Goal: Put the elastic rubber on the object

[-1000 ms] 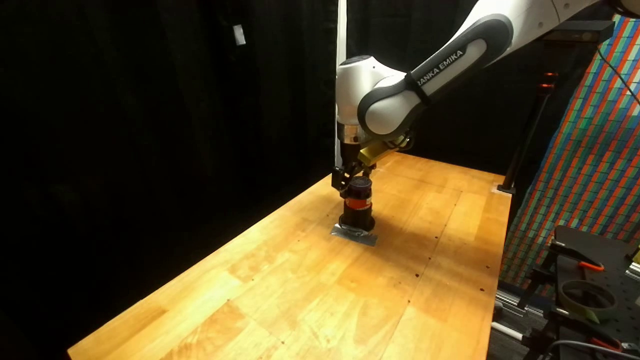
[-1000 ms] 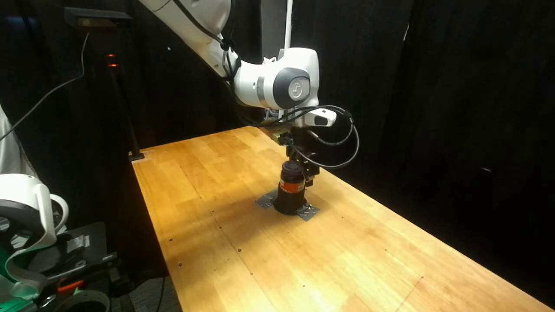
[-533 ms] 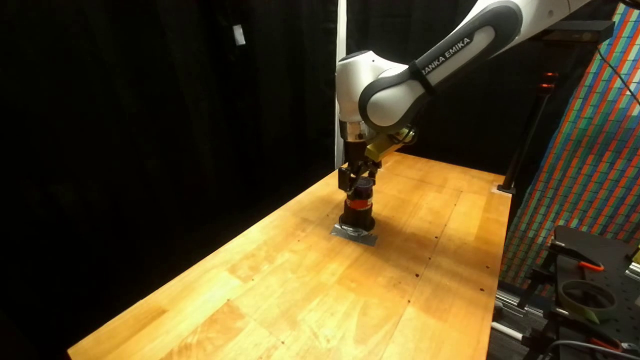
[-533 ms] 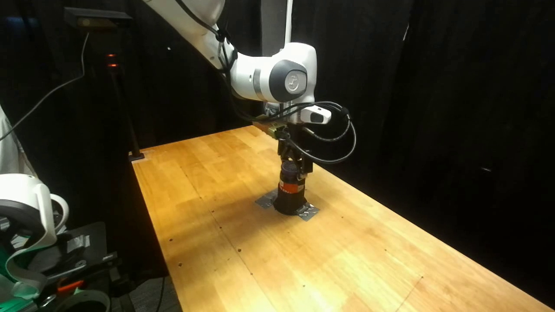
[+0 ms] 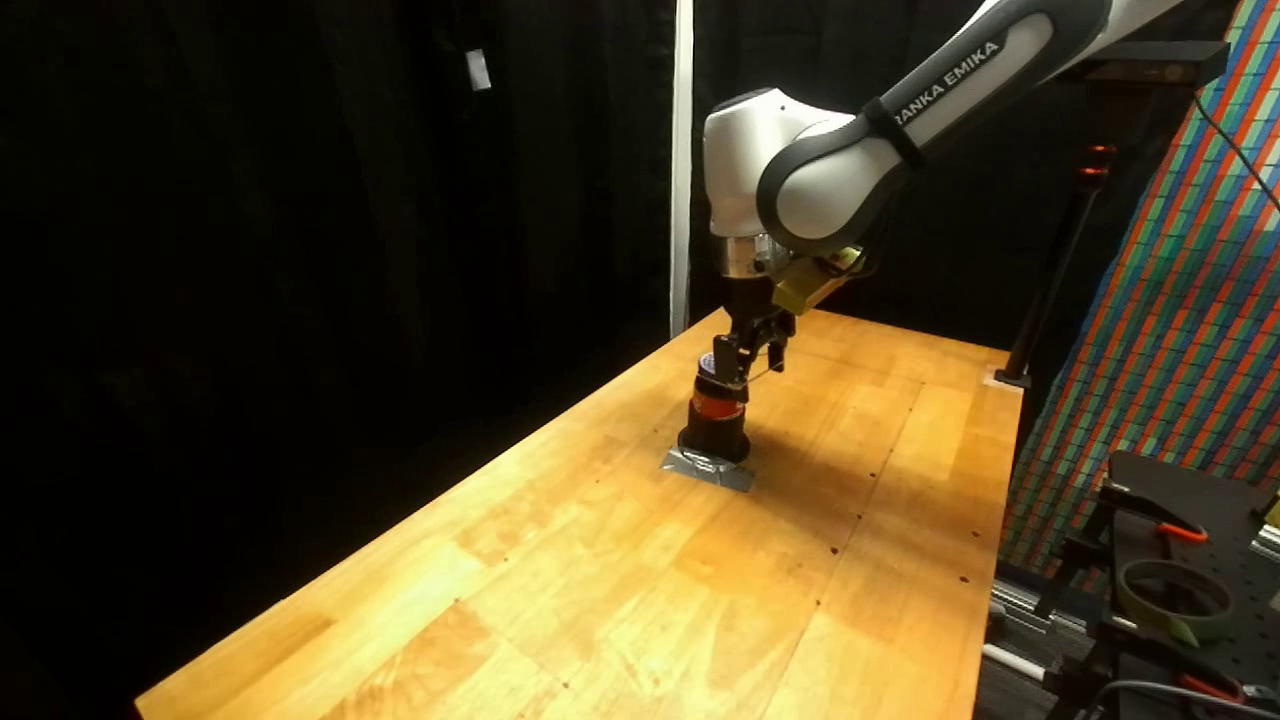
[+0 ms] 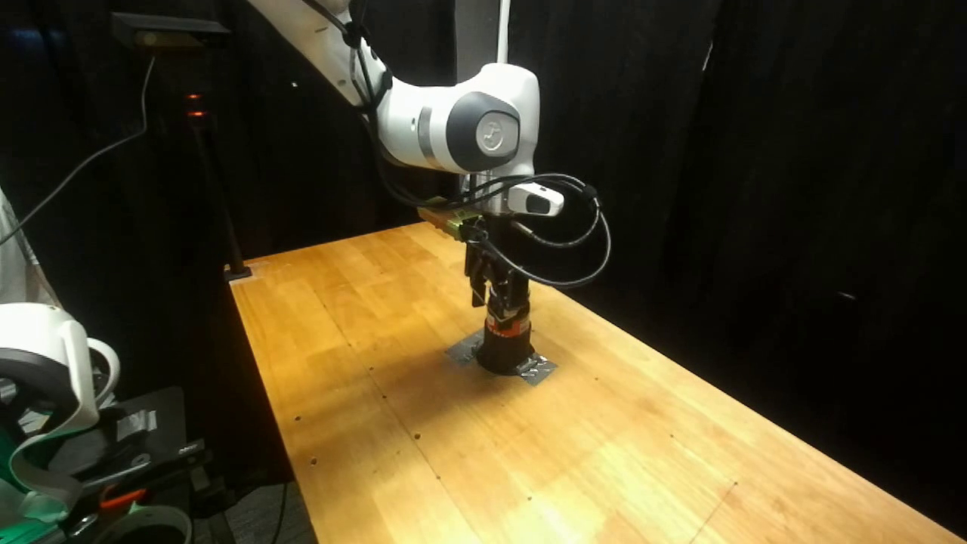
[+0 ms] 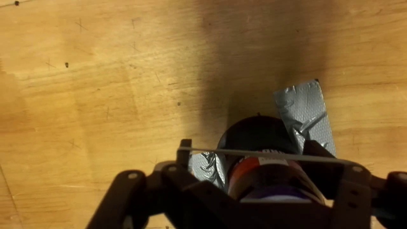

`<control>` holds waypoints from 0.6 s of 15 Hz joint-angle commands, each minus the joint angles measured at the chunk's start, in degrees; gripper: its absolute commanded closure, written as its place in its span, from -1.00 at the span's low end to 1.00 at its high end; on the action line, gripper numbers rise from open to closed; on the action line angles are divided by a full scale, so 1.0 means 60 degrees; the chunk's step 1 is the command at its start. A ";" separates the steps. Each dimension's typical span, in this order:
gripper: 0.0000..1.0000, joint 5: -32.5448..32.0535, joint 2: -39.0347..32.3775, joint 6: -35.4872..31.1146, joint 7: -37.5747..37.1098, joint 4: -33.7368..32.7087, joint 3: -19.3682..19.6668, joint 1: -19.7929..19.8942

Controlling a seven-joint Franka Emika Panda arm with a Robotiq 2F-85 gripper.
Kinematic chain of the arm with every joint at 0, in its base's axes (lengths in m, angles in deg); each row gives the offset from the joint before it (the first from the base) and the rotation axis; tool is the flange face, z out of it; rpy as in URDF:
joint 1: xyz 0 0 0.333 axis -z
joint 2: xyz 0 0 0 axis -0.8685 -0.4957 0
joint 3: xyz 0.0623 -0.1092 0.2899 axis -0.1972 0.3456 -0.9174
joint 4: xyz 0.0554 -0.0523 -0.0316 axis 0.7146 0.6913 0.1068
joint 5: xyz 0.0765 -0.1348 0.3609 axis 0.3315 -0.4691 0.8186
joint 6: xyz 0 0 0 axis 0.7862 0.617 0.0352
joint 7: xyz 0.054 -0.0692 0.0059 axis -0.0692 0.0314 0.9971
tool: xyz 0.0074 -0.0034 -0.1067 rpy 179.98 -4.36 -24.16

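The object [image 5: 718, 408] is a dark upright cylinder with an orange-red band, on silvery-grey pieces at its foot. It also shows in an exterior view [image 6: 506, 349] and in the wrist view [image 7: 259, 135]. My gripper [image 5: 758, 375] is open at the height of the object's top; it also shows in an exterior view [image 6: 492, 306]. In the wrist view my fingers [image 7: 249, 151] stand on either side of the object. The elastic rubber [image 7: 235, 152], a thin pale strip, is stretched between the fingertips across the object's near side. Whether it passes round the object's back is hidden.
Silvery tape [image 7: 306, 109] lies flat at the object's foot on the wooden table [image 5: 620, 600]. A dark post [image 5: 1050, 270] stands at the table's far corner. A black cart [image 5: 1200, 500] with a tape roll [image 5: 1175, 598] stands beside the table.
My gripper has moved across the object's top, rightward in one exterior view and leftward in the other. The elastic now shows stretched between the fingers. The object has not moved.
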State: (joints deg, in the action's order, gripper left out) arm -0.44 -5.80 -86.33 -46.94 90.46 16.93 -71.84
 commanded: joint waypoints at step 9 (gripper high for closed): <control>0.88 -0.0339 0.1885 -0.3961 -0.0299 0.3648 0.0045 0.0003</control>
State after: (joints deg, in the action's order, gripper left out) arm -0.60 0.19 -100.16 -46.50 103.57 16.81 -71.58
